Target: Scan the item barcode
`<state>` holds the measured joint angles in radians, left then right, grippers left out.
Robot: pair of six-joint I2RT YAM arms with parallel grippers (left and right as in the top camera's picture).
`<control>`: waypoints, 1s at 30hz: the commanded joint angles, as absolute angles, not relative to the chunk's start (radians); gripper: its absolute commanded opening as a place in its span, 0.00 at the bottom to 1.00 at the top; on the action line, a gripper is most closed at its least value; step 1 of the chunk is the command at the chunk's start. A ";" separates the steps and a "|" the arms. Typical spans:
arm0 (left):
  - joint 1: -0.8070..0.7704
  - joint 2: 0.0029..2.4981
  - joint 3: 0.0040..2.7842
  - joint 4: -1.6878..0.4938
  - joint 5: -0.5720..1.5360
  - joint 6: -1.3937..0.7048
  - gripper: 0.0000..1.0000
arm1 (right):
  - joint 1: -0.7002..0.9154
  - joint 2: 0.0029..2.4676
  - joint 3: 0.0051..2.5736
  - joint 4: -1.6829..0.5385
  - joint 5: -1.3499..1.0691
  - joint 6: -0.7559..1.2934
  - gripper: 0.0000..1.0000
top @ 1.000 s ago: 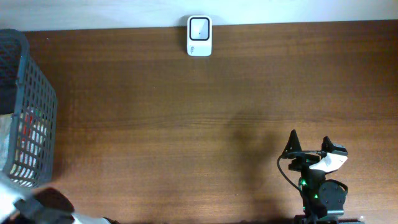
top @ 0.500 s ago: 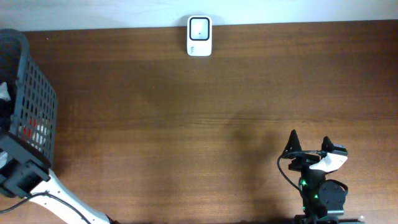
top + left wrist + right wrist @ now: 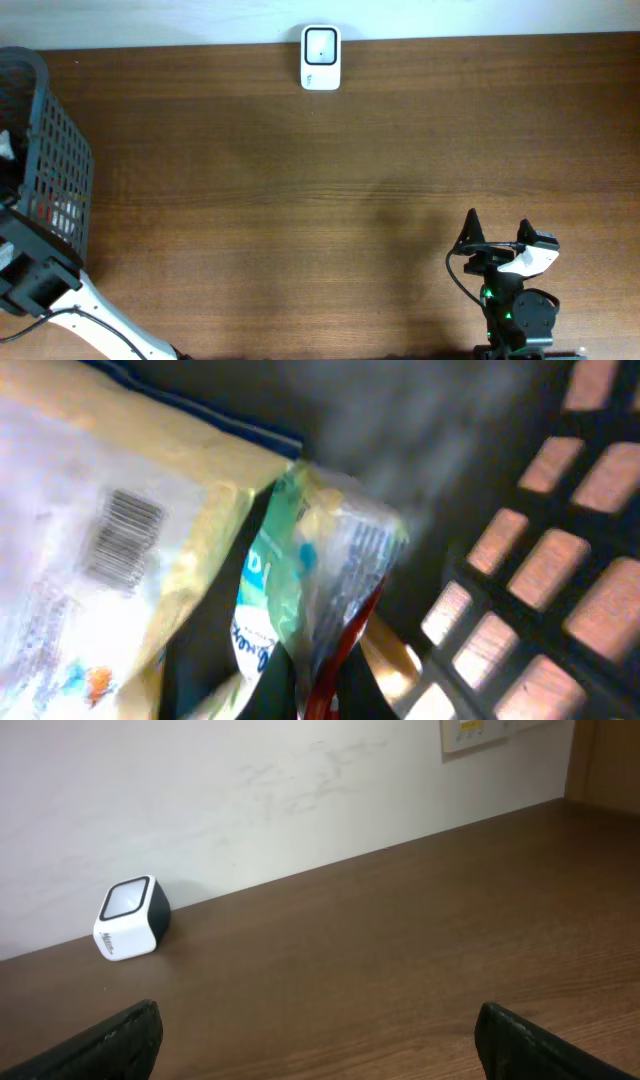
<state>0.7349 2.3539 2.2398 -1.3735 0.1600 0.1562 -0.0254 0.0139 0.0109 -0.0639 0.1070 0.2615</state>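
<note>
Brown wood-grain table (image 3: pixel 300 200) fills the overhead view, with a wide run of open wood betw. basket and R arm. Dark grey mesh basket (image 3: pixel 60 150) sits at the table's L edge, partly out of frame. L arm (image 3: pixel 40 285) comes in at the near-L corner, wrist end at the basket's near rim; its claw can't be made out from overhead.

L wrist view: L claw (image 3: pixel 310 685) is clenched. Its dark fingers (image 3: pixel 220 680) pinch the lower edge of a crinkled green-and-clear packet (image 3: pixel 320 550) w/ a red strip, inside the basket. The packet lies against a larger yellow-and-white pack (image 3: pixel 60 480), whose barcode (image 3: pixel 125 540) faces the cam. Basket wall (image 3: pixel 480 530) is close on the R of the claw, so room there is tight.

R claw (image 3: pixel 497 232) is by the table's near edge, R side. It is released, fingers (image 3: pixel 110 1040) spread wide over bare wood, clear room ahead to the wall (image 3: pixel 300 800).

White scanner (image 3: pixel 320 57) stands at the far edge against the wall, window up, well apart from packet and both claws. Also seen from the R wrist (image 3: pixel 130 920).
</note>
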 commanded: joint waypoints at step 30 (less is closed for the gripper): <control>0.727 2.364 2.143 -1.377 0.099 -0.056 0.38 | -0.028 0.006 0.006 -0.072 0.109 0.259 0.99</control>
<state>0.7292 2.3676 2.2192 -1.3849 0.0696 -0.0540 -0.0254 0.0139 0.0109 -0.0639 0.1070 0.2611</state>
